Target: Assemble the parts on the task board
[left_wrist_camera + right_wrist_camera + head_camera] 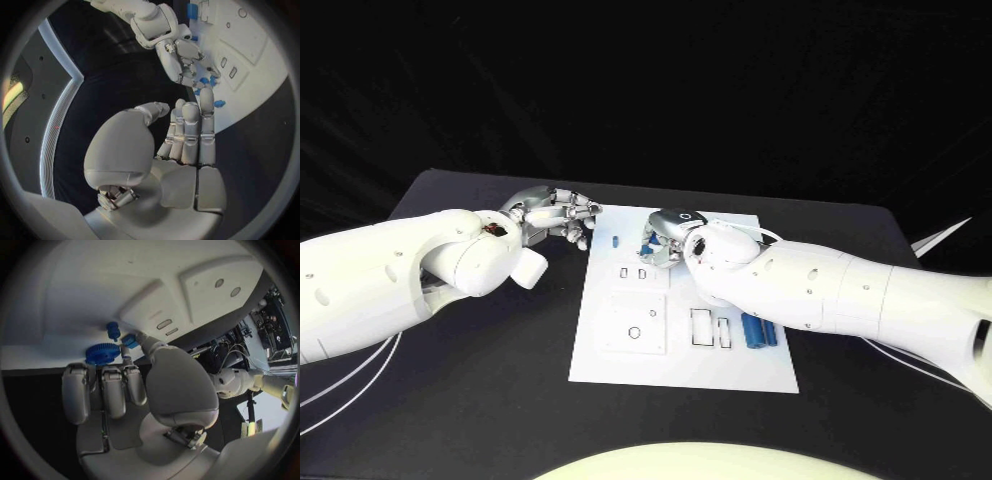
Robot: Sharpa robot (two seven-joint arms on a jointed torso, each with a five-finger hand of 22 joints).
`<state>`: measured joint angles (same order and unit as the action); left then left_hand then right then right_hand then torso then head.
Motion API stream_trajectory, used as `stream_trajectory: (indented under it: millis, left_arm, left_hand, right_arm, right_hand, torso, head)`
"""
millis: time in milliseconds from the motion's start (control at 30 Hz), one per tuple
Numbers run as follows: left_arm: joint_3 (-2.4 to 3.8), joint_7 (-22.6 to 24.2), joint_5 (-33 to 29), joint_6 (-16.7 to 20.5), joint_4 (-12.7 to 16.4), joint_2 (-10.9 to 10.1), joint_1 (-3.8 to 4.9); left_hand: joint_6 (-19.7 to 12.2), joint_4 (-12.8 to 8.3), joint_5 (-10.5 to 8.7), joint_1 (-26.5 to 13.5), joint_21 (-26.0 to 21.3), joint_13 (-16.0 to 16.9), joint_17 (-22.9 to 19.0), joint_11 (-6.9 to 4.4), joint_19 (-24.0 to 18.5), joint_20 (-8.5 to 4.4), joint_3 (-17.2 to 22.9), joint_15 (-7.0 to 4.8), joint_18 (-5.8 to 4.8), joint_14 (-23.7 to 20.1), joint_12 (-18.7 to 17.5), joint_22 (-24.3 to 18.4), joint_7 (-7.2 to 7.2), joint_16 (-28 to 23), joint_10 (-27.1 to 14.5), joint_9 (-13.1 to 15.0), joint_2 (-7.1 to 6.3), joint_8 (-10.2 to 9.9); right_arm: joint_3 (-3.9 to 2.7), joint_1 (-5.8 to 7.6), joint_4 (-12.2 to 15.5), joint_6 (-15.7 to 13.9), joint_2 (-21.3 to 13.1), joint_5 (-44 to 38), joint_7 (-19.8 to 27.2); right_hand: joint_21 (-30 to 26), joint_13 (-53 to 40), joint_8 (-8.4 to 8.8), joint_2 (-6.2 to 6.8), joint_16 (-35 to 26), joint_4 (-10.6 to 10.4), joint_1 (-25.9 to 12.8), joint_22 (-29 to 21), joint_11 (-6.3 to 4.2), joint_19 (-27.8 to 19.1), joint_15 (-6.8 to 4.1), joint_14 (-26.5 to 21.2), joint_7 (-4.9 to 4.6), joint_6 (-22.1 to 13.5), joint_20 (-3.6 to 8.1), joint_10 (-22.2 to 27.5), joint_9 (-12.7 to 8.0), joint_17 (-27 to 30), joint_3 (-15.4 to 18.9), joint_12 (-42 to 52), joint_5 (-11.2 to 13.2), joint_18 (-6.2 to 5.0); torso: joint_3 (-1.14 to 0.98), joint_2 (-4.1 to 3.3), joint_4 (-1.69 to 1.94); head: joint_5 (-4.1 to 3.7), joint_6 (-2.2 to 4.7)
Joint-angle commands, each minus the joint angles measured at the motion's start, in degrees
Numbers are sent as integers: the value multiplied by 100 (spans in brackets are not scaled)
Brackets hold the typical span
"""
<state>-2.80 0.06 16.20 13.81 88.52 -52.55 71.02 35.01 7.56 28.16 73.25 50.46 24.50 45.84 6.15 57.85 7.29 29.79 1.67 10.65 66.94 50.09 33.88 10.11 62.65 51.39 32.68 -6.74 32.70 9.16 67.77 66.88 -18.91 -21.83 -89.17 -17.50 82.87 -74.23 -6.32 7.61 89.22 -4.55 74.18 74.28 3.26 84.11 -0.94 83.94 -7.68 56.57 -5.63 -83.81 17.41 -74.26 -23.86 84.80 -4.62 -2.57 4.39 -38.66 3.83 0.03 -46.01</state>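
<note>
Black table [473,400] carries the task board [675,365] (white).

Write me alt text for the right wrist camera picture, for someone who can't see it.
The robot's right hand reaches over the edge of the white task board, its fingertips at a small cluster of blue parts: a toothed blue gear, a blue peg and a small blue block. Whether it pinches the block cannot be told. Further along the board are raised panels with small slots and round holes.

Some lab equipment besides the black worktop [473,400], matte and dark. Thin white cables [351,385] trail over it along the near left side, maybe a second bunch [906,352] at the right, hard to tell.
</note>
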Motion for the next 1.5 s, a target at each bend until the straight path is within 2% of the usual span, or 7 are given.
stream_trajectory:
  millis: [33, 167, 267, 667, 1000, 1433, 1500]
  left_arm:
    - [5, 4, 3, -6, 5, 14, 7]
    - [5, 2, 3, -1, 1, 14, 7]
    - [5, 0, 3, -1, 0, 15, 7]
    - [5, -10, 3, -2, 1, 15, 7]
    - [5, -5, 4, 0, -15, 18, 7]
    - [4, 23, -3, 15, -35, 25, 3]
    - [3, 35, -27, 17, -38, 27, 0]
  left_hand:
    - [5, -65, 70, 33, -91, -53, -52, 27, 121, 22, -43, 50, -12, -8, 67, -80, 142, -13, -60, -52, -14, -85]
    - [5, -65, 70, 33, -91, -53, -52, 27, 121, 22, -43, 50, -12, -8, 67, -80, 142, -13, -60, -52, -14, -85]
    - [7, -71, 70, 42, -90, -56, -53, 27, 122, 22, -39, 50, -12, -8, 68, -80, 143, -12, -61, -58, -11, -86]
    - [7, -71, 70, 42, -90, -56, -53, 27, 122, 22, -39, 50, -12, -8, 68, -80, 143, -12, -61, -58, -11, -86]
    - [7, -71, 70, 42, -90, -56, -53, 27, 122, 22, -39, 50, -12, -8, 68, -80, 143, -12, -61, -58, -11, -86]
    - [12, -81, 69, 53, -88, -65, -55, 31, 125, 22, -38, 51, -12, -7, 74, -78, 147, -6, -64, -79, -9, -90]
    - [12, -81, 68, 53, -88, -65, -55, 32, 125, 22, -38, 51, -12, -7, 74, -78, 148, -6, -64, -81, -9, -91]
  right_arm:
    - [27, -38, 8, 40, -14, -41, -19]
    - [27, -40, 26, -64, -20, -106, -36]
    - [27, -45, 45, -179, -21, -159, -52]
    - [27, -57, 93, -356, -14, -286, -116]
    - [26, -59, 255, -675, -121, -362, -79]
    - [-2, -27, 803, -1084, -553, -290, 43]
    - [-11, -14, 933, -1165, -654, -231, 93]
  right_hand:
    - [121, -1279, -232, 56, 78, 53, 150, 1204, -80, 260, -26, 606, 58, 383, 57, -405, 249, -1574, -365, 112, 28, 103]
    - [166, -1299, -341, -69, 78, 156, 179, 1237, -137, 287, -71, 606, 125, 537, 98, -423, 310, -1574, -597, 138, 36, 115]
    - [215, -1329, -418, -86, 78, 207, 133, 1270, -176, 316, -100, 606, 171, 612, 128, -448, 360, -1574, -670, 177, 43, 128]
    - [272, -1383, -516, -87, 78, 262, 34, 1309, -222, 349, -139, 606, 225, 668, 168, -490, 433, -1574, -730, 251, 48, 143]
    - [333, -1424, -581, -75, 78, 230, -168, 1349, -248, 384, -165, 606, 251, 652, 198, -519, 494, -1574, -748, 305, 53, 159]
    - [357, -1432, -599, -53, 78, 211, -251, 1365, -254, 398, -174, 606, 257, 636, 205, -526, 514, -1574, -749, 316, 55, 165]
    - [358, -1430, -600, -50, 78, 210, -258, 1365, -254, 399, -175, 606, 257, 634, 206, -524, 515, -1574, -749, 313, 55, 165]
  torso:
    - [4, 3, 11]
    - [1, 6, 4]
    - [3, 5, 5]
    - [8, 5, 6]
    - [-4, 9, 1]
    - [-14, 20, -12]
    - [-26, 31, -22]
  head:
    - [-6, -8]
    - [-1, -4]
    - [-8, -1]
    - [-8, 6]
    - [8, 15]
    - [22, 71]
    - [39, 86]
